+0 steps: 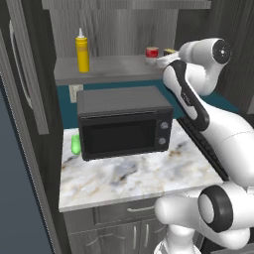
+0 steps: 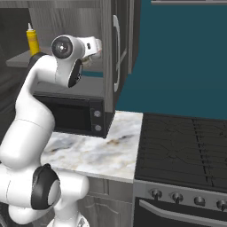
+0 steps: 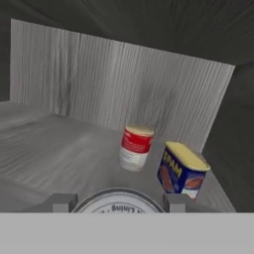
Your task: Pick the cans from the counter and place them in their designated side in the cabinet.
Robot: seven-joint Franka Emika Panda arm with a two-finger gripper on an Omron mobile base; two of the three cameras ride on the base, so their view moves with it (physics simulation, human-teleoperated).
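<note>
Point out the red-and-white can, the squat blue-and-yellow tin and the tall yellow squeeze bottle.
red-and-white can [image 3: 135, 147]: hand view, on its label.
blue-and-yellow tin [image 3: 180, 173]: hand view, on its blue side.
yellow squeeze bottle [image 1: 82, 54]: left base view, on its body.

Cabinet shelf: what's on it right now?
On the cabinet shelf: a yellow squeeze bottle at left; at right a red-and-white can beside a blue-and-yellow tin. The tool holds another can; its label is out of view, so whether it touches the shelf is unclear.
</note>
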